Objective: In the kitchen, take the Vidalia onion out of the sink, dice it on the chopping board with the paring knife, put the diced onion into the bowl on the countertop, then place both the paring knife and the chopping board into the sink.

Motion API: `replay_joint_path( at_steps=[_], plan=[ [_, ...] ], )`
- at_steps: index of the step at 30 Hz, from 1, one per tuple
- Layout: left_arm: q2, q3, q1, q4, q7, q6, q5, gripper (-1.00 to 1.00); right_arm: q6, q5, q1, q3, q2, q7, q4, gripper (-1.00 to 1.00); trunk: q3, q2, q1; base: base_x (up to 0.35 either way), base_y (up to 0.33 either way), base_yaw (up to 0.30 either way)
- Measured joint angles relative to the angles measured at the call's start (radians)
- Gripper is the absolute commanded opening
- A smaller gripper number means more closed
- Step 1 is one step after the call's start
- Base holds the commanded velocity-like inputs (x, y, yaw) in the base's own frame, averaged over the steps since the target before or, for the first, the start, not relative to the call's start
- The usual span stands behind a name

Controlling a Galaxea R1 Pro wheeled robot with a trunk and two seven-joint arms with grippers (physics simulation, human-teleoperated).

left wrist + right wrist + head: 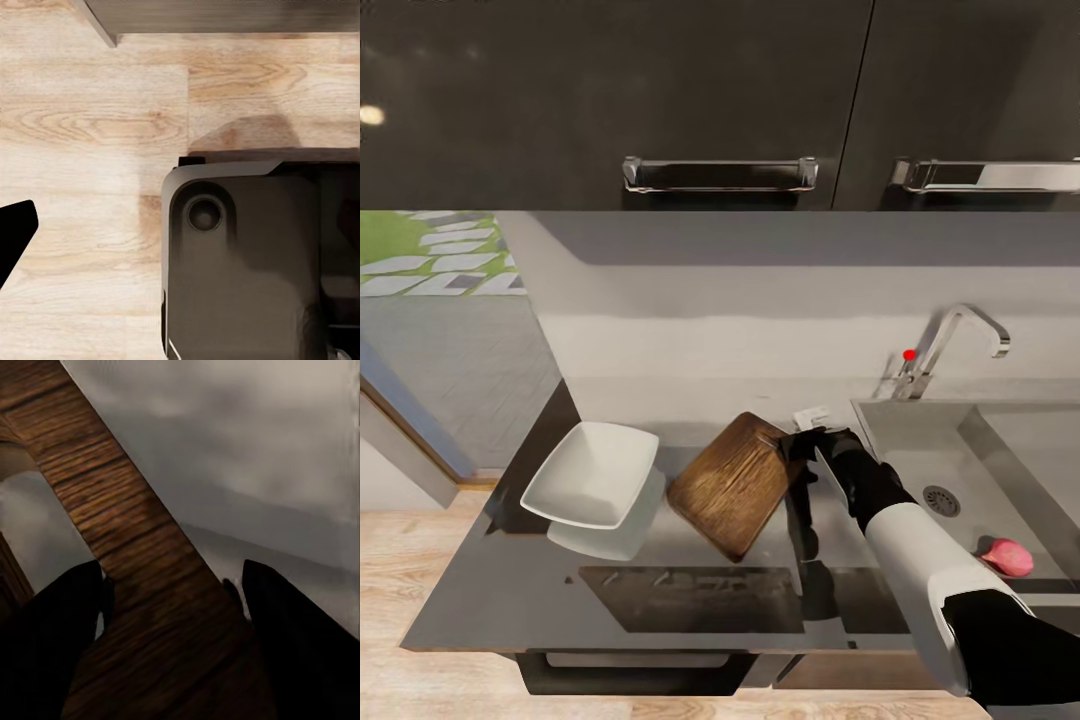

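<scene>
Right gripper clamped on the far-right corner of the chopping board, fingers on either side of the wood. Left gripper's opening: cannot tell. Countertop dark and glossy, board tilted up off it. Grey sink to the right, holding the Vidalia onion near its front wall. White bowl just left of the board, empty. Right arm reaching forward over the sink's left rim. Wooden floor below.

Dark upper cabinets, chrome handles; grey wall; pale wood floor.
</scene>
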Motion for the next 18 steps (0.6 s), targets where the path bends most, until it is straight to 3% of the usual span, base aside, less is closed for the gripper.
replay_joint_path(
  at_steps=[7,18],
  plan=[
    [-0.001,0.000,0.000,0.001,0.000,0.000,0.000,1.00,-0.001,0.001,0.000,0.000,-0.006,0.000,0.018,-1.00,0.009,0.000,0.000,0.000,0.000,0.000],
    [-0.001,0.000,0.000,0.001,0.000,0.000,0.000,1.00,-0.002,0.010,0.002,-0.003,-0.043,0.000,0.018,-1.00,0.026,0.000,0.000,0.000,0.000,0.000]
  ],
)
